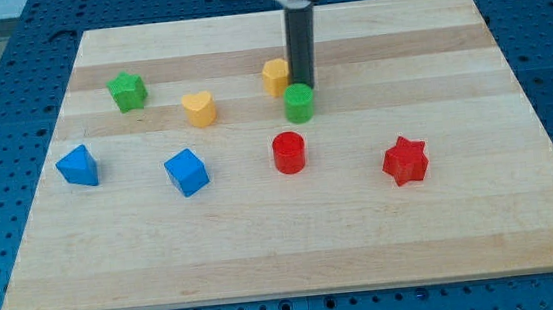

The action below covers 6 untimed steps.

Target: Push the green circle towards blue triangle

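The green circle (299, 104) sits just above the board's middle. My tip (302, 84) stands right at its upper edge, touching or nearly touching it. The blue triangle-like block (78, 165) lies far to the view's left, a little lower than the green circle. A blue cube (187, 172) lies between them, lower down.
A yellow block (276, 76) sits just left of my rod. A yellow heart (198, 109) and a green star (126, 91) lie to the left. A red cylinder (288, 153) is below the green circle. A red star (404, 160) is at the lower right.
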{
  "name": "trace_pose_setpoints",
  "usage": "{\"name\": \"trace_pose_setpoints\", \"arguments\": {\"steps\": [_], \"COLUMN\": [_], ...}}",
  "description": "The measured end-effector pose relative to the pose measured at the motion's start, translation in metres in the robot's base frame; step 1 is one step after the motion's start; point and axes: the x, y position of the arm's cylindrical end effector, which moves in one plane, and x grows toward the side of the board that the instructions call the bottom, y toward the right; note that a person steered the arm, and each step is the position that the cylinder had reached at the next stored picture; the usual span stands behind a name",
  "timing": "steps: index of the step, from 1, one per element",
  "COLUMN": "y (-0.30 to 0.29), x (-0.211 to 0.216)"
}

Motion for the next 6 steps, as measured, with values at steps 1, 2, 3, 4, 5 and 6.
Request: {"name": "trace_pose_setpoints", "arguments": {"steps": [1,2,3,4,5,6], "y": [-0.032,-0.038,-0.007,0.029,0.040,0.035], "x": [0.018,0.019,-0.007,-0.013,0.011,0.040]}}
